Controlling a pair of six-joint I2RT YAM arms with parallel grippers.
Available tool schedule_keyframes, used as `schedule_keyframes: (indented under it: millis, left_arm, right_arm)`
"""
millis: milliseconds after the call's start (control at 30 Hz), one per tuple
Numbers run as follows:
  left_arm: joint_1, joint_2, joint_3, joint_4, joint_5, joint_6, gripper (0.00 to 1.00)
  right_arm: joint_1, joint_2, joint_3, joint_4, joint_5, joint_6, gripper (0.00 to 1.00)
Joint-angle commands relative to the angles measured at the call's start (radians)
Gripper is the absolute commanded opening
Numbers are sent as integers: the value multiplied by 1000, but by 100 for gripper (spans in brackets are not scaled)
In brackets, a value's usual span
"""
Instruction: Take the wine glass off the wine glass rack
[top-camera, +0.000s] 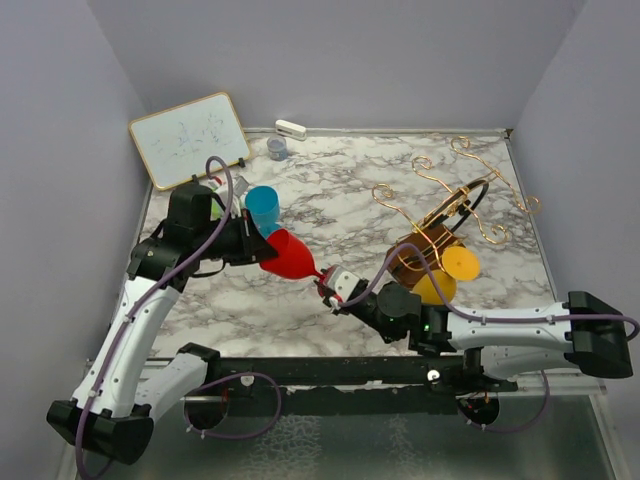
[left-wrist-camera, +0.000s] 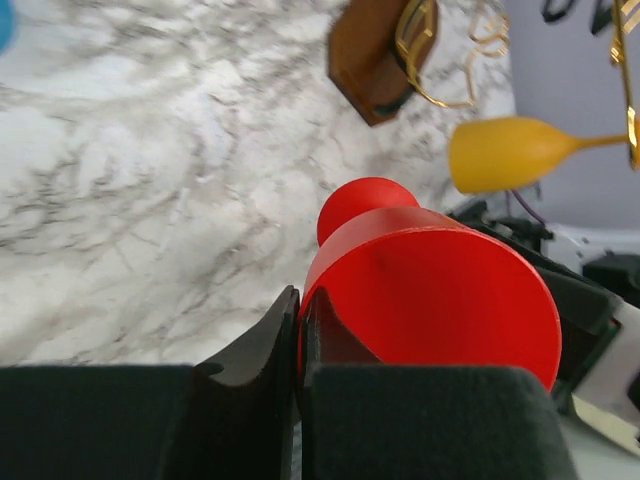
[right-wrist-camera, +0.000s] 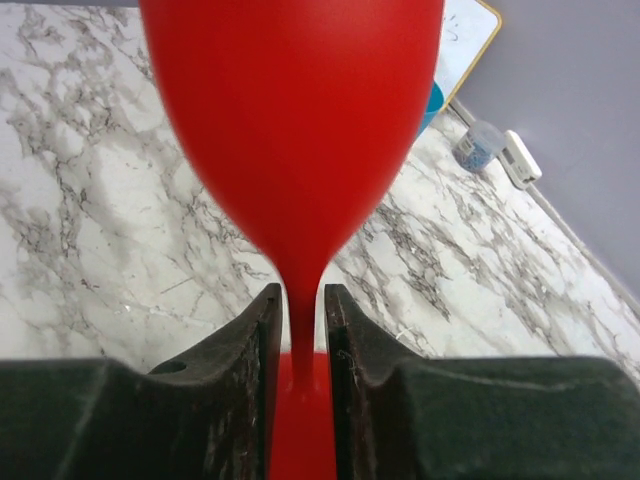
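At centre frame, left of the wine glass rack (top-camera: 420, 255), the red wine glass (top-camera: 289, 256) is hanging sideways over the worktop (top-camera: 350, 190), left gripper (left-wrist-camera: 300, 330) pinching its rim, right gripper (right-wrist-camera: 303, 330) narrowly bracketing its stem, contact unclear, seemingly for a handover.

- Left arm (top-camera: 125, 330) and right arm (top-camera: 510, 325): white links, black joints.
- A purple cable (top-camera: 230, 190) runs along each arm.
- Left gripper (left-wrist-camera: 297, 300) and right gripper (right-wrist-camera: 297, 295): black matte fingers.
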Motion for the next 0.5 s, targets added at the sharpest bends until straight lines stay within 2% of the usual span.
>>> schedule_keyframes:
  millis: [0, 133, 267, 467]
  left_arm:
    - [11, -21, 102, -81, -283, 32, 0]
    - [12, -28, 154, -150, -517, 57, 0]
    - [11, -1, 117, -194, -726, 74, 0]
    - [13, 83, -27, -153, -829, 55, 0]
  right_arm:
    - [12, -57, 72, -212, 2, 130, 35]
    - [12, -77, 91, -349, -20, 207, 37]
    - [12, -91, 95, -427, -68, 276, 39]
    - [12, -123, 77, -440, -93, 314, 39]
